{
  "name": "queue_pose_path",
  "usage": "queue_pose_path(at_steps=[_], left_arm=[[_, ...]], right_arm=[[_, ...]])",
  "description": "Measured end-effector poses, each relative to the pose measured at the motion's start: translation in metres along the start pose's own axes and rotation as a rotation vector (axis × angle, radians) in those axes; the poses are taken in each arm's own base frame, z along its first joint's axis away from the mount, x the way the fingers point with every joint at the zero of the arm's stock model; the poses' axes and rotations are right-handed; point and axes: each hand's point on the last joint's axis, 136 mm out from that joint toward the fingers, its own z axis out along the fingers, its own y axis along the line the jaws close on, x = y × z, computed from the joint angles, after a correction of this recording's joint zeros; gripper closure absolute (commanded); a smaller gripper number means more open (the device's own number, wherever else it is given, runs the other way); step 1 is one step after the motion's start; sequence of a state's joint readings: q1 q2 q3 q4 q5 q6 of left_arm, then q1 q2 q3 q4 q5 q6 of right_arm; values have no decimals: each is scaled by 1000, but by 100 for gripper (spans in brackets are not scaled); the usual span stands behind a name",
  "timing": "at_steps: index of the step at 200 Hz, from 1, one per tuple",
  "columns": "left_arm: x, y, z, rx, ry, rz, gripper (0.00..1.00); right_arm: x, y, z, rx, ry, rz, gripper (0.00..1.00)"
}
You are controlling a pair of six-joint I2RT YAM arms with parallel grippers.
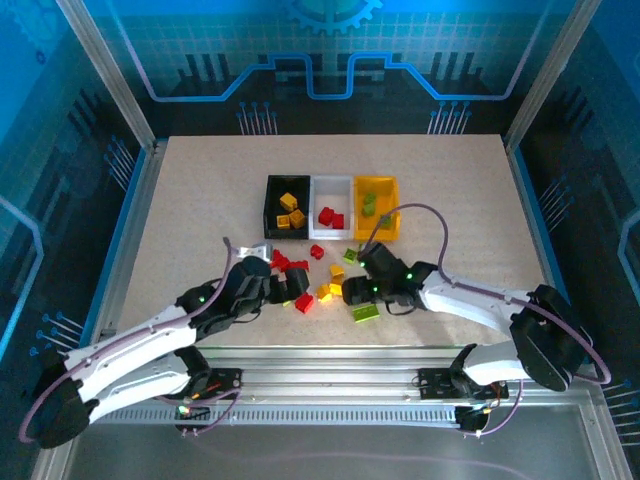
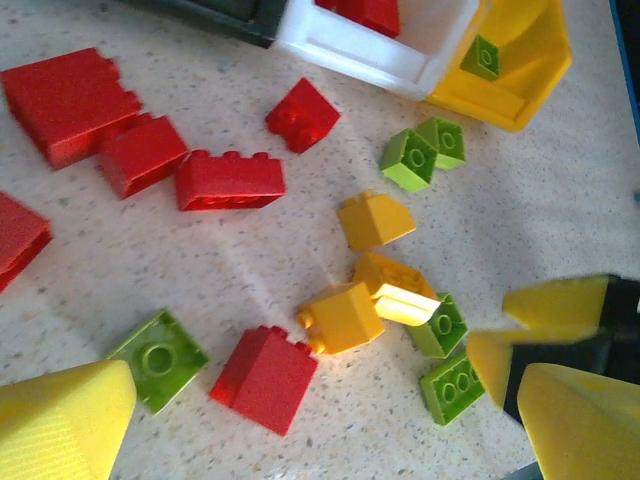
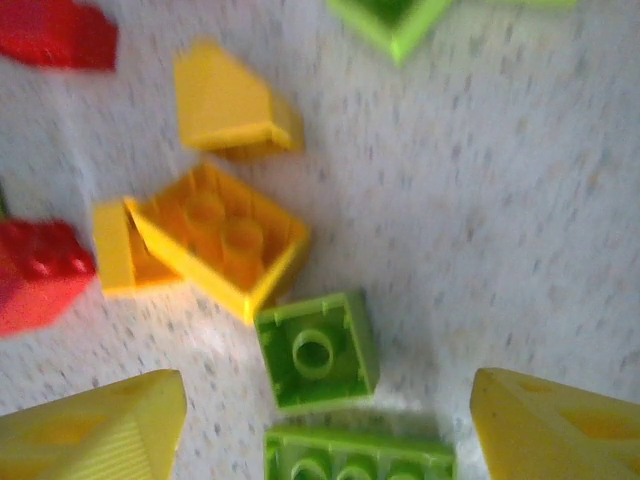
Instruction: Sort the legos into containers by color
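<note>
Between the spread, empty jaws of your right gripper point(image 3: 325, 392), the upturned lime green lego point(image 3: 315, 350) lies on the table point(image 3: 520, 200) just ahead of the fingertips point(image 3: 110, 425), its squarish sides slightly skewed to them, one corner touching a yellow lego point(image 3: 220, 240). Your left gripper point(image 2: 320, 435), also spread wide and empty, is farther off.

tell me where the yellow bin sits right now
In the top view the yellow bin is the right end of the row of three, next to the white bin, holding green bricks.
</note>
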State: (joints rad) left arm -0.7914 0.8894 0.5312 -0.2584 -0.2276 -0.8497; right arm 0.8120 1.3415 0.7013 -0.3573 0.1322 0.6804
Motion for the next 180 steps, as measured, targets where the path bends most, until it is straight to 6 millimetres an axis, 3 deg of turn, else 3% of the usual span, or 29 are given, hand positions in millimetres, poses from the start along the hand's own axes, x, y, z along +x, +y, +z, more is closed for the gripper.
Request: queue_pose_path(at_steps=[6,16,58,86,180], left_arm=[[1,4,-2,-5,-6,-11,1],[3,10,-3,-16,-9,-20,1],[4,19,-3,-50,-17,-38,1],[5,24,-3,-71,-19,-37,1],[7,30,-3,-89,-22,-51,1]], right_arm=[[9,-1,1,16,17,-13,11],[22,-3,3,45,41,-24,7],[43,-11,13,158,82,-80,7],[51,-12,20,204,112,-114,11],[47,-8,24,214,115,-122,33]])
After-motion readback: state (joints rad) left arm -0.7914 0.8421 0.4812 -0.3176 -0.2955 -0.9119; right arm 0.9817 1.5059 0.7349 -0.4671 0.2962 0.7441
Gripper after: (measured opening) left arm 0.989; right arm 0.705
